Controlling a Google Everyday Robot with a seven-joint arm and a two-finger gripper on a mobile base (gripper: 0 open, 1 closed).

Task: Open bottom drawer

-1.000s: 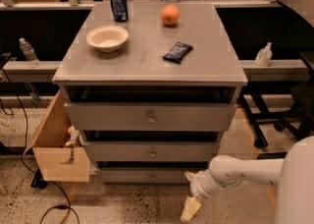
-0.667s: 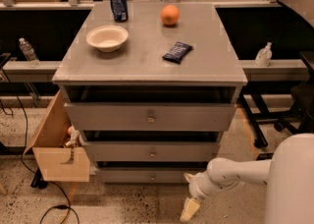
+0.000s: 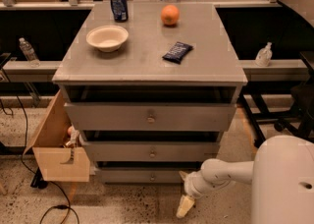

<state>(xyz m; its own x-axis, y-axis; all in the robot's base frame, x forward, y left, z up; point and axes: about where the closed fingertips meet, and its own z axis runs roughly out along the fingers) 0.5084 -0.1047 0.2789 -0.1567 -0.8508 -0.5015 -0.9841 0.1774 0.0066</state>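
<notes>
The grey cabinet has three drawers. The bottom drawer (image 3: 127, 175) is the lowest and narrowest front, with a small round knob (image 3: 152, 176) at its centre, and it looks closed. My gripper (image 3: 183, 191) hangs low in front of the drawer's right end, a little right of the knob and not touching it. It stands open: one cream finger (image 3: 184, 207) points down at the floor and the other tip shows up near the drawer front. Nothing is between them. My white arm (image 3: 225, 171) reaches in from the right.
An open cardboard box (image 3: 59, 161) leans against the cabinet's left side. On the cabinet top (image 3: 147, 61) sit a bowl (image 3: 107, 37), a can (image 3: 118, 4), an orange (image 3: 170, 15) and a dark packet (image 3: 177, 52). Cables (image 3: 54, 208) lie on the floor at the left.
My gripper has shifted slightly left toward the bottom drawer's knob, and my white body fills more of the lower right corner. The drawers have not moved.
</notes>
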